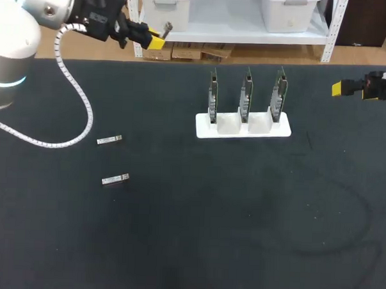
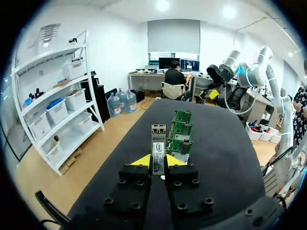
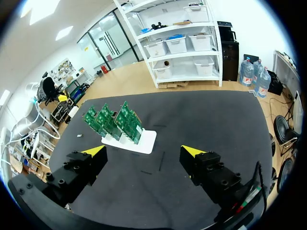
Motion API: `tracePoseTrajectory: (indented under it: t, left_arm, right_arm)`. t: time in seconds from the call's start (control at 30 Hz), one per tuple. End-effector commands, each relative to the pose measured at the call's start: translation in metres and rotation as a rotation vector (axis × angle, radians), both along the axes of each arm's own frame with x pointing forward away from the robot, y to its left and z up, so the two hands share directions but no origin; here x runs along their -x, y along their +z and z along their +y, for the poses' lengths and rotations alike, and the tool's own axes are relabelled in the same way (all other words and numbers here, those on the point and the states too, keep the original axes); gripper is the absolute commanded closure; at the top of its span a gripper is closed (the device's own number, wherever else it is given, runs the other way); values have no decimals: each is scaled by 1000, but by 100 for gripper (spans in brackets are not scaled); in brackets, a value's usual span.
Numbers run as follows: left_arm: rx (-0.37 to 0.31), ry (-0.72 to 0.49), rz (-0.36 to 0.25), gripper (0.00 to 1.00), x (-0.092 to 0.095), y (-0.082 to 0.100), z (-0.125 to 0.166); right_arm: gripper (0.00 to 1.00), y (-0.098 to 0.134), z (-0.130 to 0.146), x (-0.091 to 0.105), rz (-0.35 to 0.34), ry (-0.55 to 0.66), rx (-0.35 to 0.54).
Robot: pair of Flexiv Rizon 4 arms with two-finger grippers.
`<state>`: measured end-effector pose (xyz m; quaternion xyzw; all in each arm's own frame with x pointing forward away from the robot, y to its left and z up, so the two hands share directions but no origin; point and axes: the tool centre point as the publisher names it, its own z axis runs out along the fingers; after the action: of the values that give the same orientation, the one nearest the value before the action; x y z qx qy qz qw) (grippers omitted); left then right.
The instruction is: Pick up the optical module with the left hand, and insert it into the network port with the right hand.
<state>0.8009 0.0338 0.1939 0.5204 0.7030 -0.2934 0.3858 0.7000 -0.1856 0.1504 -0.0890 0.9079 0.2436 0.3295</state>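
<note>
A slim silver optical module (image 2: 158, 147) is clamped between the left fingers (image 2: 140, 161), jutting out past their tips. Ahead of it, three green network cards (image 2: 180, 135) stand upright in a white holder (image 1: 243, 129).

You are getting bright, even light from ceiling lamps (image 2: 162, 5); the white stand (image 1: 243, 127) is glaring slightly against the dark bench (image 1: 240, 236).

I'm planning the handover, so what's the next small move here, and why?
Probably carry the optical module toward the middle of the table, offering it to the right jaws. The left jaws are shut on it, the right jaws stand open and empty, and the network cards are far from both.
</note>
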Motion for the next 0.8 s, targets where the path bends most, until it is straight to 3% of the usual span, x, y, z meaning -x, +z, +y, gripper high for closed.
tracePoseTrajectory:
  t: [0.03, 0.6, 0.8]
  left_arm:
    - [-1, -5, -4, 100, -1, 1, -5]
    - [-22, 15, -20, 100, -1, 3, -5]
    - [60, -27, -56, 100, 2, 9, -28]
  right_arm:
    - [0, 0, 1, 0, 0, -3, 2]
    - [0, 0, 1, 0, 0, -3, 2]
    - [0, 0, 1, 0, 0, -3, 2]
